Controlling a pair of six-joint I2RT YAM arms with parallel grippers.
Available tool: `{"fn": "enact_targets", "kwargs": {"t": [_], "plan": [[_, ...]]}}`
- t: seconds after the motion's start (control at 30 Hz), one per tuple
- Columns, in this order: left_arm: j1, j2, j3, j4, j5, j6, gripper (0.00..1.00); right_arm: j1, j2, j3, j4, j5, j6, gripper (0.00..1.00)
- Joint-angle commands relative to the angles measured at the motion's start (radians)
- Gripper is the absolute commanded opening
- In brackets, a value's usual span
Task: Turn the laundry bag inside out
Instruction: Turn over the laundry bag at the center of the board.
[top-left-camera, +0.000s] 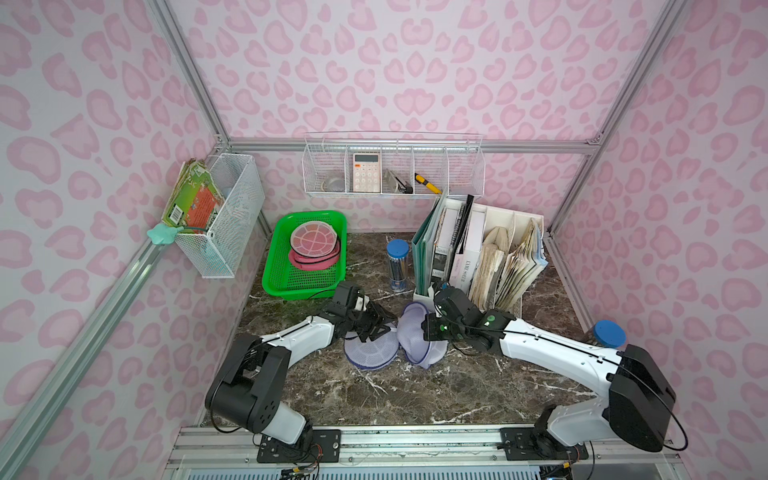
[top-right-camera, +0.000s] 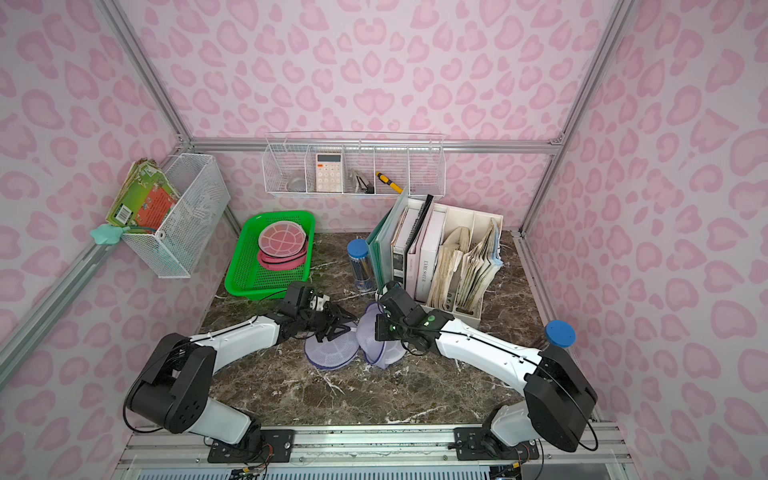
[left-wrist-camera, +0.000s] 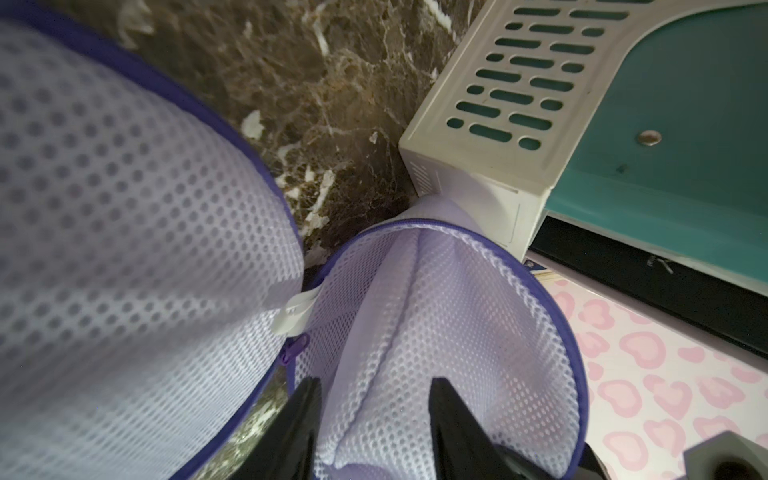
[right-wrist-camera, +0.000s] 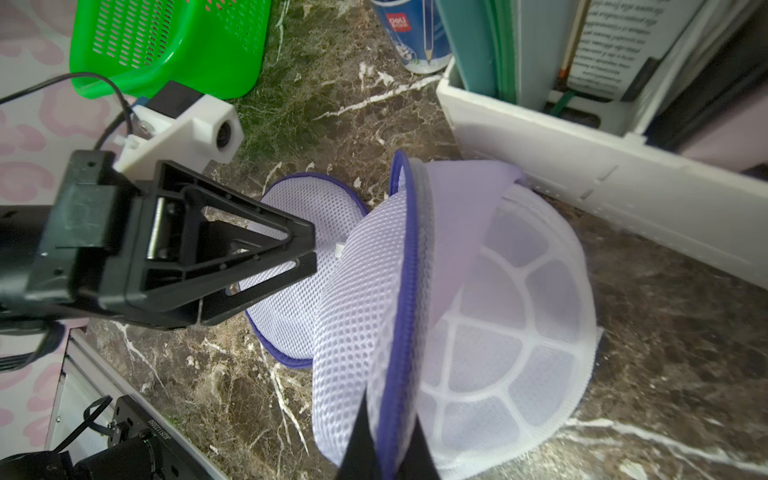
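1. Right wrist view is showing the right end effector (right-wrist-camera: 388, 436) clamping shut on the purple zipper rim of the laundry bag (right-wrist-camera: 478, 316).
2. Meanwhile the left end effector (right-wrist-camera: 309, 251) is closing toward the white mesh, jaws still about half open.
3. Laundry bag is sitting unzipped on the worktop (right-wrist-camera: 332, 124) between both arms, one domed half lying flat, the other tipping up just beside the white file rack (right-wrist-camera: 540, 137).

Left arm (top-left-camera: 303, 332) and right arm (top-left-camera: 552, 353) stretched inward, left gripper (right-wrist-camera: 311, 249) half-closed, still closing, right gripper (right-wrist-camera: 390, 415) pinched tight
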Motion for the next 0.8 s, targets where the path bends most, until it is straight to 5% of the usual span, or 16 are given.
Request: {"fn": "enact_targets", "kwargs": {"t": [0.0,0.3,0.5,0.77], "plan": [[-0.018,0.030,0.004,0.068,0.026,-0.025,0.45,-0.003,-0.005,-0.006,0.028,-0.001,0.009,0.00],[-0.071,0.096,0.002,0.119,0.036,-0.058,0.42,-0.008,-0.015,-0.037,0.074,-0.017,0.022,0.00],[-0.079,0.112,0.044,0.070,0.026,-0.036,0.00,-0.013,-0.033,-0.060,0.079,-0.014,0.033,0.00],[-0.047,0.024,0.119,-0.248,-0.013,0.147,0.00,-0.084,-0.138,-0.186,0.072,-0.002,0.077,0.00]]}}
